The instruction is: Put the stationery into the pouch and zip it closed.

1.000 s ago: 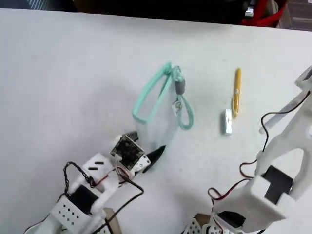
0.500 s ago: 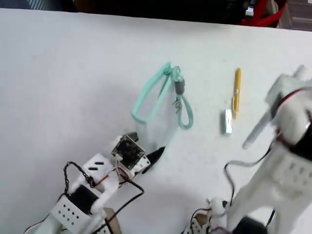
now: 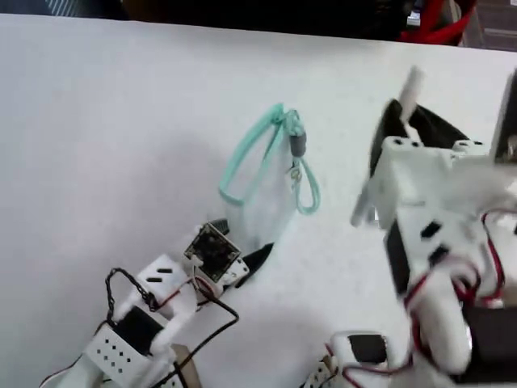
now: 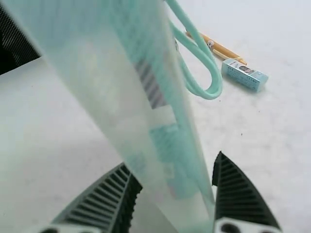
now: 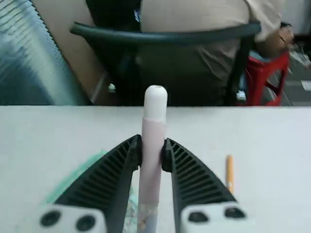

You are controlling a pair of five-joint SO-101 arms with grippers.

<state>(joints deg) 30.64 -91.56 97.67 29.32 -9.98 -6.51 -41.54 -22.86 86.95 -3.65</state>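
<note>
With the right hand [image 5: 151, 145] pinching the pen [image 5: 154, 121] and the left hand [image 4: 171, 165] clamping the pouch [image 4: 116, 73], the pen could glance off its slim opening onto the counter [image 3: 121, 121].

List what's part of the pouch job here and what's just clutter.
Job:
- translucent mint-green zip pouch, gripped by the left tool
- pale pink pen with white cap, gripped by the right tool
- slim yellow pen, on the white table
- light blue rectangular eraser, beside it

Lying about:
- black chair
- red plastic stool, behind the table
</note>
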